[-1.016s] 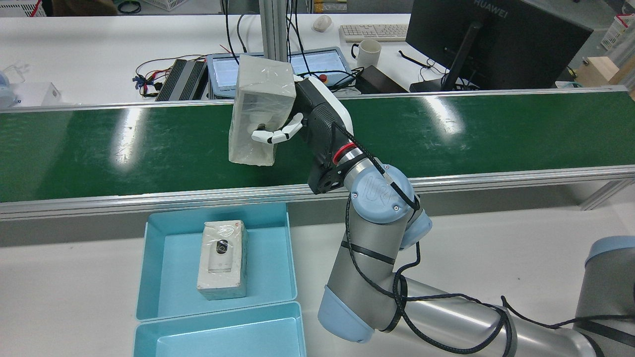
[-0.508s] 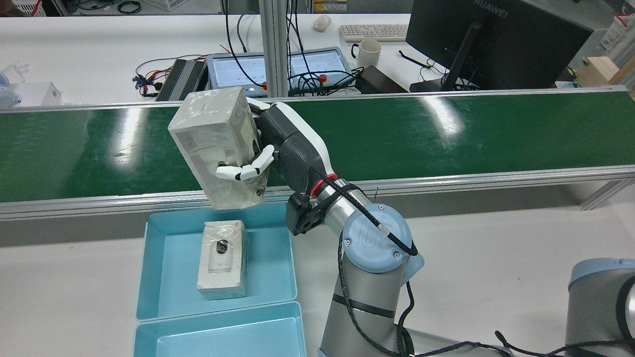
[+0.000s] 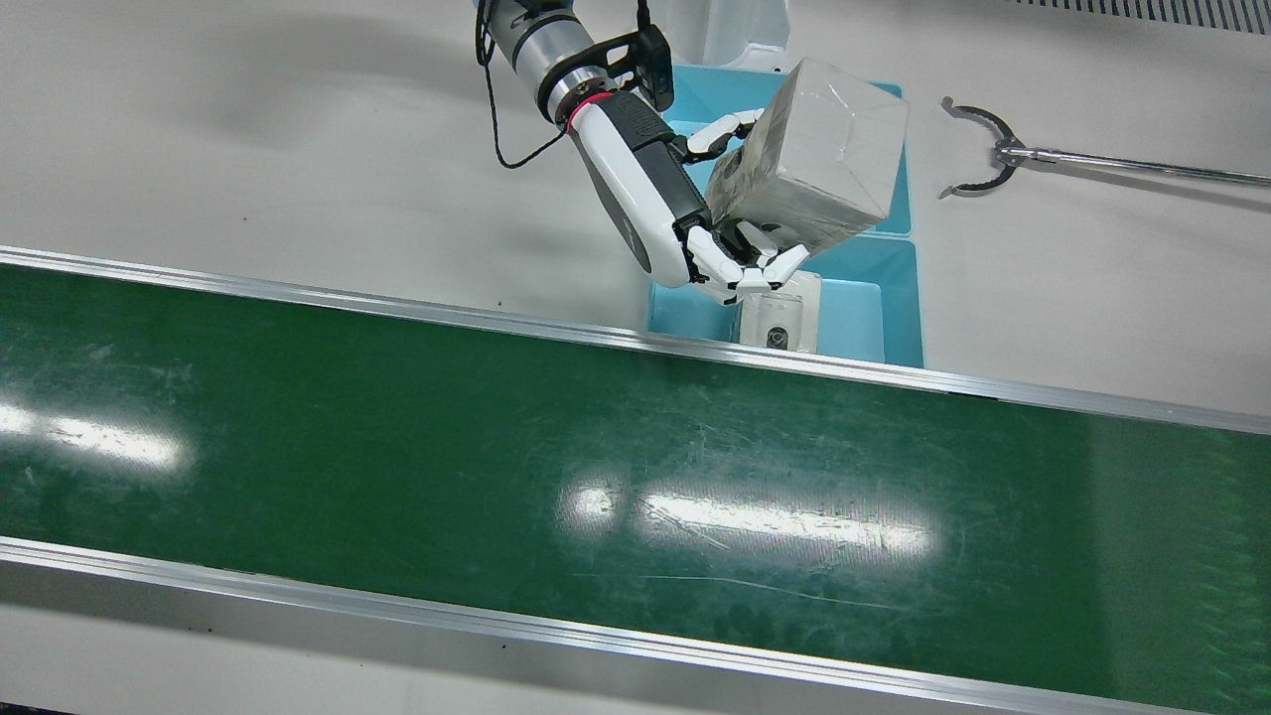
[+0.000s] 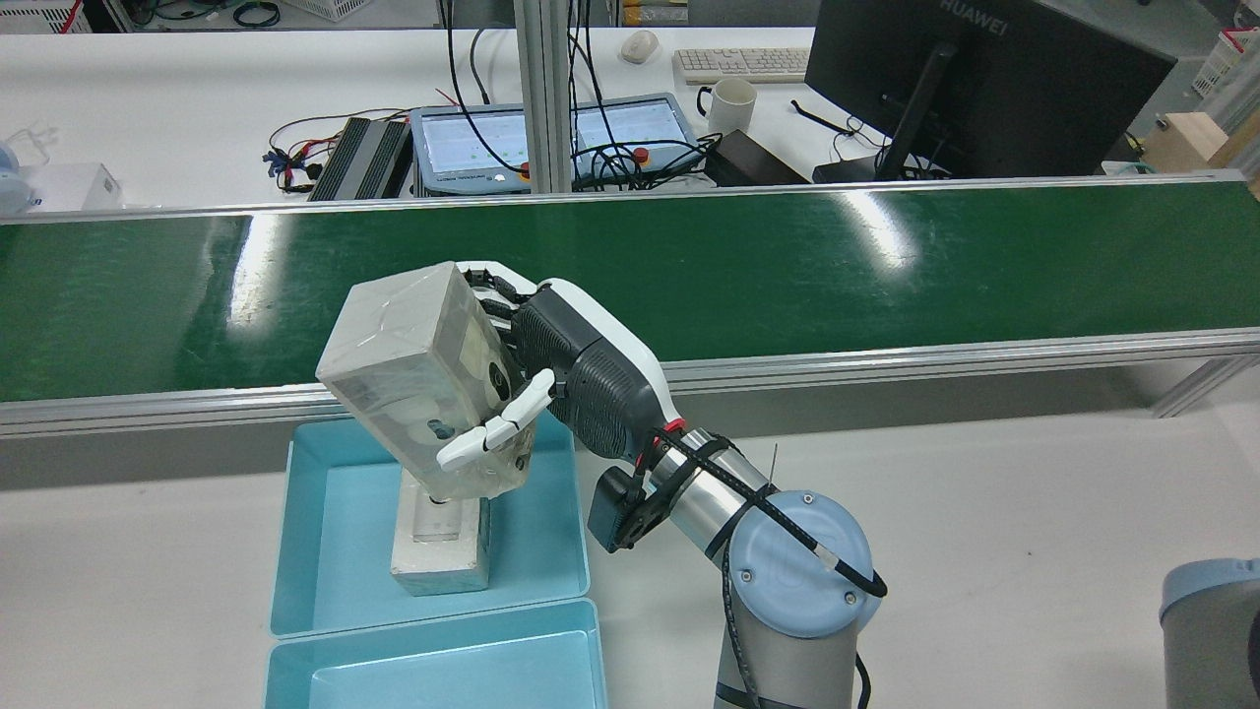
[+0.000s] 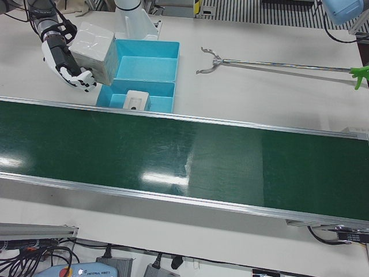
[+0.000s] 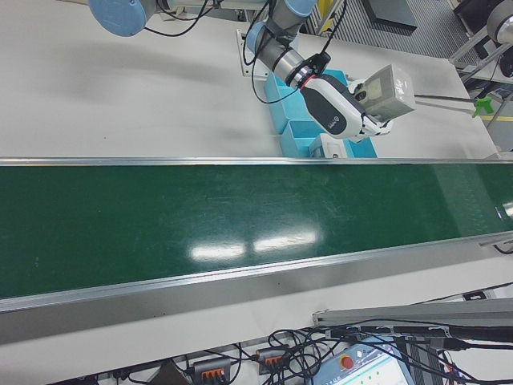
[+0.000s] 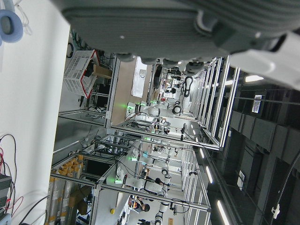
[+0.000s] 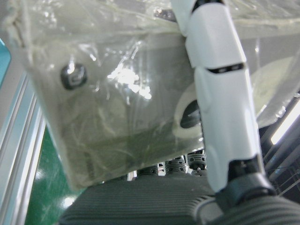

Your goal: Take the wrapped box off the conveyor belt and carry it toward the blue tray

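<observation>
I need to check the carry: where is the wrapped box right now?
In the rear view the wrapped box is held in the right hand, off the conveyor belt, above the blue tray on that view's left, over a smaller box lying inside.

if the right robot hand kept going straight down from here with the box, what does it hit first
Most likely the smaller wrapped box already lying in the blue tray. The right robot hand holds the wrapped box tilted just above it; the gap between them is hard to judge.

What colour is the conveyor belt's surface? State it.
Dark green conveyor belt, clearest in the front view.
</observation>
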